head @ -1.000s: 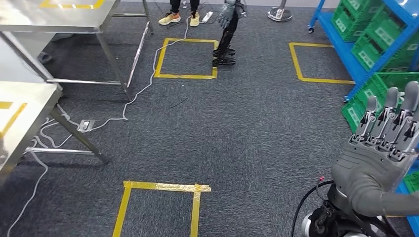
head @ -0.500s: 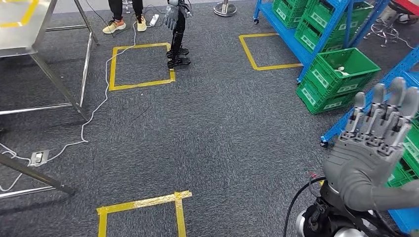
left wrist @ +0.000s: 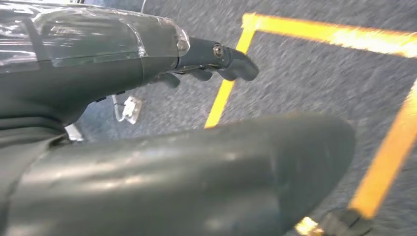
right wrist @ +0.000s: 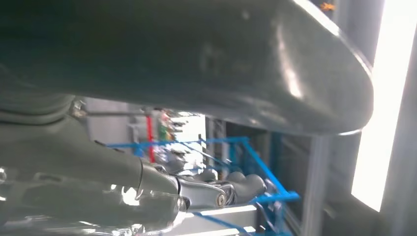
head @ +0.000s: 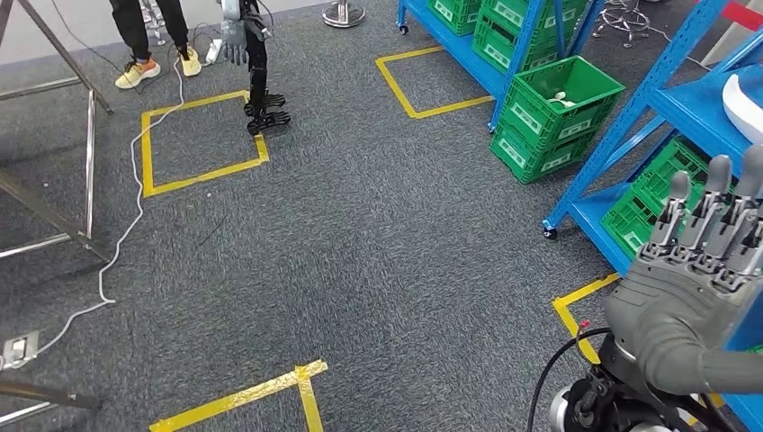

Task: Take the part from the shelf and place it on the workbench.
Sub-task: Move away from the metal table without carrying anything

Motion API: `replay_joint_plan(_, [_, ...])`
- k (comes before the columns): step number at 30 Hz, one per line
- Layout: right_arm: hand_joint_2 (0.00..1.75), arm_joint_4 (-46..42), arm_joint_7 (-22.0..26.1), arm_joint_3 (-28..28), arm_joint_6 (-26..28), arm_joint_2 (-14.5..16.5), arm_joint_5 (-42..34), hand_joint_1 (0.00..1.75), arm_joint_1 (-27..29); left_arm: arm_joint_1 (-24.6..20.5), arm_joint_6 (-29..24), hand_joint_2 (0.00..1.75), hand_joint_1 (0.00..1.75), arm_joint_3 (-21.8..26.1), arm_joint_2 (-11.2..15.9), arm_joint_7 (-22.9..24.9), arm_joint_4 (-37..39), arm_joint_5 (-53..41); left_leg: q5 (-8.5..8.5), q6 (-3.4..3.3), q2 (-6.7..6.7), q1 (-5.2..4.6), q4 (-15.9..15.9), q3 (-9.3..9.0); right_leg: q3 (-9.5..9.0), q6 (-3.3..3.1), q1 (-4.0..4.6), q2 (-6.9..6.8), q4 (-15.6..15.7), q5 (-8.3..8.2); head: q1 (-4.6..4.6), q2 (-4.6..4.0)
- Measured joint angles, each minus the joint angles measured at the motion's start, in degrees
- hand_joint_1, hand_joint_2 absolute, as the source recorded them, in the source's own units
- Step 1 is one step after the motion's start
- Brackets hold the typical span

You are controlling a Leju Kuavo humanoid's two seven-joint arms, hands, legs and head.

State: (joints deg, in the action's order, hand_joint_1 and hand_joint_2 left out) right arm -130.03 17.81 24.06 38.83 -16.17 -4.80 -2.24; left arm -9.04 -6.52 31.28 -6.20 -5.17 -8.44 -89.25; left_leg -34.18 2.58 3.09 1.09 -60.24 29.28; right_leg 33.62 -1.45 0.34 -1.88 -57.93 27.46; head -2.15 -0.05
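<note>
Where grey carpet (head: 387,243) runs wide — right hand (head: 693,270) raised, fingers spread, empty, beside blue shelf (head: 670,103).

The shelf (head: 576,117) stands along the right side of the floor, running from the far middle toward the near right. A crate (head: 556,115) sits on another crate on the floor, between two uprights, with a small part (head: 560,97) lying in it; more crates (head: 504,36) sit on the lowest level behind it, and another crate (head: 661,193) sits low in the nearer bay. A taped square (head: 432,81) lies on the floor just left of the shelf, a second taped square (head: 200,139) farther left. Another robot stands at that square's far right corner. A person's feet (head: 162,65) are beyond it. A cable (head: 135,189) trails along its left side toward the table legs (head: 54,162) at far left. The right hand (head: 697,270) is raised at near right, before the shelf.
</note>
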Motion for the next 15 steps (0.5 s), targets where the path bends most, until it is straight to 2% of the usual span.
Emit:
replay_joint_plan(1, [0.0,-0.09,0.0,0.03,-0.01,0.01,0.0,0.0,-0.13,0.02,0.02,0.0,0.0,-0.07,-0.02,-0.03,-0.01,-0.03,-1.46,0.01,-2.15,0.06,-3.16,1.66,-0.3,-0.33,-0.1,0.52,0.23,0.0,0.26,0.01])
replay_joint_plan(2, [0.0,-0.14,0.0,0.07,-0.01,0.02,0.01,0.0,-0.28,0.14,0.05,0.0,0.0,-0.15,-0.04,-0.04,0.0,-0.06,-2.98,-0.03,-3.33,0.01,-7.13,3.95,-0.46,-0.63,-0.06,1.16,0.3,0.08,0.6,0.01])
replay_joint_plan(3, [0.0,-0.14,0.0,0.11,-0.01,0.03,0.01,0.0,-0.32,0.33,0.09,0.0,0.0,-0.22,-0.05,-0.05,0.02,-0.1,-4.06,-0.05,-3.56,-0.05,-11.0,6.42,-0.57,-0.82,0.03,1.95,0.3,0.17,0.92,0.01])
replay_joint_plan(4, [0.0,-0.13,0.0,0.15,-0.01,0.04,0.03,0.0,-0.3,0.51,0.12,0.0,0.0,-0.27,-0.05,-0.07,0.03,-0.15,-4.16,-0.08,-3.54,-0.08,-13.54,8.42,-0.73,-0.94,0.14,2.81,0.29,0.31,1.25,0.01])
replay_joint_plan(5, [0.0,-0.13,-0.01,0.17,-0.01,0.04,0.07,0.0,-0.29,0.65,0.14,0.0,0.0,-0.3,-0.05,-0.07,0.04,-0.19,-2.98,-0.17,-3.51,-0.09,-13.89,9.44,-0.98,-1.0,0.23,3.72,0.27,0.47,1.55,0.01])
replay_joint_plan(6, [0.0,-0.1,-0.02,0.19,-0.02,0.04,0.11,0.0,-0.28,0.72,0.14,0.0,0.0,-0.32,-0.05,-0.07,0.04,-0.21,-0.76,-0.32,-3.67,-0.09,-12.21,9.45,-1.31,-0.98,0.28,4.6,0.25,0.66,1.79,0.01])
replay_joint_plan(7, [0.0,-0.07,-0.04,0.2,-0.03,0.04,0.14,0.0,-0.28,0.74,0.14,0.0,0.0,-0.35,-0.05,-0.06,0.04,-0.23,2.15,-0.52,-4.48,-0.07,-8.79,8.57,-1.68,-0.89,0.28,5.41,0.21,0.92,1.99,0.01])
replay_joint_plan(8, [0.0,-0.03,-0.08,0.2,-0.05,0.04,0.16,0.0,-0.29,0.75,0.15,0.0,0.0,-0.38,-0.05,-0.04,0.04,-0.25,4.49,-0.77,-6.22,0.03,-5.15,7.4,-1.97,-0.68,0.3,6.18,0.09,1.23,2.09,0.01])
replay_joint_plan(9, [0.0,0.04,-0.15,0.22,-0.08,0.04,0.17,0.0,-0.37,0.76,0.17,0.0,0.0,-0.41,-0.05,-0.02,0.04,-0.27,5.87,-0.92,-7.75,0.15,-1.92,6.2,-2.07,-0.41,0.23,6.94,-0.1,1.52,2.08,0.01])
replay_joint_plan(10, [0.0,0.14,-0.24,0.23,-0.11,0.05,0.17,0.0,-0.48,0.79,0.29,0.0,0.0,-0.48,-0.05,0.03,0.04,-0.31,6.43,-1.05,-8.96,0.18,0.15,5.33,-2.03,-0.07,0.08,7.67,-0.2,1.71,2.08,0.0])
replay_joint_plan(11, [0.0,0.25,-0.32,0.26,-0.14,0.07,0.17,0.0,-0.6,0.81,0.45,0.0,0.0,-0.61,-0.05,0.11,0.05,-0.36,6.15,-1.19,-9.34,0.16,0.97,4.84,-1.9,0.3,-0.09,8.46,-0.21,1.79,2.08,-0.01])
replay_joint_plan(13, [0.0,0.45,-0.42,0.31,-0.18,0.09,0.17,0.0,-0.84,0.81,0.81,0.0,0.0,-0.95,-0.06,0.26,0.04,-0.44,5.95,-1.5,-7.74,0.16,1.72,4.17,-1.69,0.92,-0.32,9.72,0.01,1.79,2.14,-0.01])
replay_joint_plan(14, [0.0,0.49,-0.43,0.33,-0.2,0.09,0.18,0.0,-1.0,0.8,0.92,0.0,0.0,-1.1,-0.05,0.29,0.02,-0.46,5.92,-1.75,-6.75,0.27,2.12,3.79,-1.49,1.25,-0.23,8.99,-0.4,2.14,1.96,0.0])
replay_joint_plan(15, [0.0,0.53,-0.46,0.34,-0.25,0.08,0.17,0.0,-1.29,0.8,1.02,0.0,0.0,-1.21,-0.05,0.29,0.0,-0.49,5.88,-1.99,-5.7,0.39,2.52,3.39,-0.81,1.61,-0.15,7.56,-1.76,3.0,1.62,0.01])
